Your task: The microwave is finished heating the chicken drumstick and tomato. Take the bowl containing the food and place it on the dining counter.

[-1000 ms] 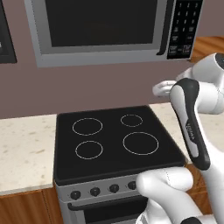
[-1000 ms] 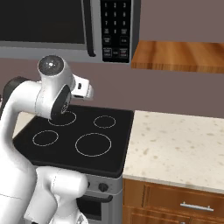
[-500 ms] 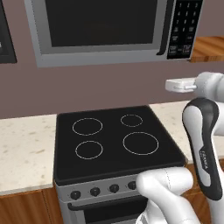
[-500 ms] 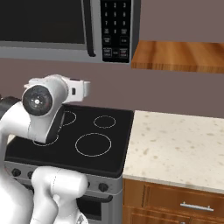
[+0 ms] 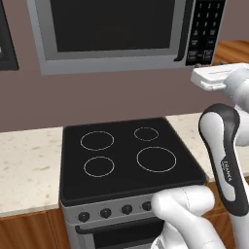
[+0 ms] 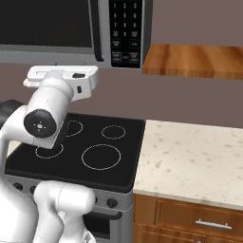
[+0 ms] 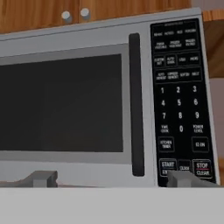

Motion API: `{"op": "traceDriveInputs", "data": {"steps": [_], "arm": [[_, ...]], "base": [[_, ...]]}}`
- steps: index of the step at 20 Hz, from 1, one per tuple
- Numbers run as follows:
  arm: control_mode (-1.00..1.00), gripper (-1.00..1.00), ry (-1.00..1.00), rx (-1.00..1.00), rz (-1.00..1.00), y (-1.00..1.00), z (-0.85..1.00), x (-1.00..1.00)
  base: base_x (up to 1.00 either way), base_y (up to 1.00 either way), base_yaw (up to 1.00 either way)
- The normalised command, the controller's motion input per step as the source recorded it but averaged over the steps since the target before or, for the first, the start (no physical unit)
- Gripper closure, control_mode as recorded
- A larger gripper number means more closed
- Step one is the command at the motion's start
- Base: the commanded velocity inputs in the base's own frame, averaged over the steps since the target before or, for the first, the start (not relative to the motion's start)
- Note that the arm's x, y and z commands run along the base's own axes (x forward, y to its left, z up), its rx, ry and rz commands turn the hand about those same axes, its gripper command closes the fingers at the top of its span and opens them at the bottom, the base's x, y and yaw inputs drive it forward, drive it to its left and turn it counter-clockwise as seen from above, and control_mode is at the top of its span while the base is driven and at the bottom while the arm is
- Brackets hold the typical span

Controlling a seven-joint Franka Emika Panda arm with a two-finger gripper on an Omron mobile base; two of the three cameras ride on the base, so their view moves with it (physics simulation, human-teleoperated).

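A grey microwave (image 5: 121, 34) hangs on a mauve wall above a black glass cooktop (image 5: 129, 158), its wide dark door shut, so nothing inside it can be made out. Down the door's right edge runs a dark vertical handle (image 7: 136, 105), and to the right of that sits a black keypad (image 7: 181, 100) with white numbers and labelled buttons. The white arm's hand is raised level with the microwave's lower edge, in front of its right part and apart from it. In the hand view the pincer (image 7: 113, 179) faces the door squarely, its two grey fingertips (image 7: 41, 178) spread wide with nothing between them; the right tip shows in front of the start button at the bottom of the keypad. The cooktop carries four white ring outlines and tops a steel range with a row of dark knobs (image 5: 114, 211) along its front. A beige speckled countertop (image 6: 190, 159) lies flush against the range on its right, over brown wooden drawers with a metal handle (image 6: 209, 223); a matching countertop (image 5: 26, 168) lies on the range's left. To the right of the microwave a wooden shelf (image 6: 192, 60) juts out from the wall. Two small round metal knobs (image 7: 75, 15) show on the wood cabinet doors above the microwave.
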Motion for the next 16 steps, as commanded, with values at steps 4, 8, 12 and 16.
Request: {"op": "traceDriveInputs", "data": {"steps": [4,8,12,16], "arm": [[-1.00,-1.00,0.00,0.00,-0.08,0.00,0.14,0.09],[-1.00,-1.00,0.00,0.03,-0.07,0.00,0.42,0.18],[-1.00,-1.00,0.00,0.03,-0.04,-0.03,0.36,0.46],[-1.00,-1.00,0.07,0.01,0.00,-0.02,0.24,0.58]], "base": [[0.00,0.00,0.00],[0.00,0.00,0.00],[0.00,0.00,0.00],[0.00,0.00,0.00]]}}
